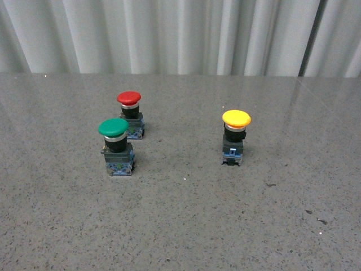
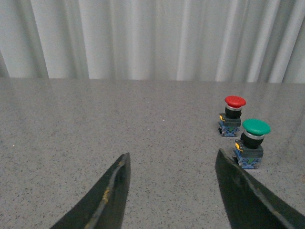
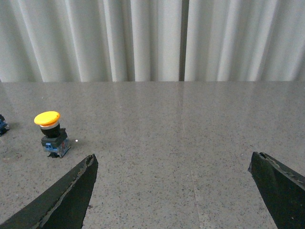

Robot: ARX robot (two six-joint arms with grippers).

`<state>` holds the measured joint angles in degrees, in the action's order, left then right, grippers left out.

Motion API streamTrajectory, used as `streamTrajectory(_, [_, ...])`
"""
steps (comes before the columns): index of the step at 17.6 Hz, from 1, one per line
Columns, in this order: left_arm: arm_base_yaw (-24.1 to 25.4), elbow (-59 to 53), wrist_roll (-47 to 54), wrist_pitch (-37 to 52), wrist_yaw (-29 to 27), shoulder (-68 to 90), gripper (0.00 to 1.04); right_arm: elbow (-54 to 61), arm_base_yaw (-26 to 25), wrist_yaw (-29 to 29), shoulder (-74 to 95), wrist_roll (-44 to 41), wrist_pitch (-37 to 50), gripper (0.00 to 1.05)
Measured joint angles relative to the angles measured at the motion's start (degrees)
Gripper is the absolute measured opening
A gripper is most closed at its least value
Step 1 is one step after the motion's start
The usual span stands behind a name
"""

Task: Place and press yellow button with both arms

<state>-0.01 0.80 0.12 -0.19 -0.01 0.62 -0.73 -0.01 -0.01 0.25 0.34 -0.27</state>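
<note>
The yellow button [image 1: 236, 137] stands upright on the grey table, right of centre, with a yellow mushroom cap, black body and blue base. It also shows in the right wrist view [image 3: 50, 133], beyond one finger and outside the jaws. My right gripper [image 3: 174, 164] is open wide and empty above bare table. My left gripper [image 2: 172, 160] is open and empty, with nothing between its fingers. Neither arm shows in the front view.
A green-capped button [image 1: 115, 145] and a red-capped button [image 1: 130, 115] stand close together left of centre. Both also show in the left wrist view, green [image 2: 252, 143] and red [image 2: 232, 115], past one finger. A pale curtain [image 1: 180, 34] hangs behind the table's far edge.
</note>
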Motion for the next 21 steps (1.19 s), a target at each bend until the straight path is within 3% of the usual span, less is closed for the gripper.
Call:
streamTrajectory(2, [0.0,0.0,0.0,-0.02,0.02,0.0,0.8,0.0,0.0,0.0,0.0,0.0,0.0,0.98])
streamTrajectory(4, [0.0,0.0,0.09,0.0,0.04,0.0,1.0,-1.88,-1.07,-6.34,4.09,8.41,-3.13,0.98])
streamTrajectory(7, [0.0,0.0,0.04,-0.02,0.0,0.0,0.98,-8.68,1.84,-6.95,11.41,17.46,5.97,0.98])
streamTrajectory(9, [0.0,0.0,0.04,0.0,0.0,0.0,0.98,-16.5,8.02,-4.07,29.03,17.9,22.51,0.98])
streamTrajectory(11, [0.0,0.0,0.04,0.0,0.02,0.0,0.98,-22.62,13.33,-1.99,48.17,16.17,33.31,0.98])
streamTrajectory(17, [0.0,0.0,0.04,-0.02,0.02,0.0,0.98,-38.99,20.74,2.32,78.47,11.89,36.72,0.98])
streamTrajectory(21, [0.0,0.0,0.04,-0.02,0.02,0.0,0.98,-42.58,23.19,5.29,86.97,10.97,36.11,0.98])
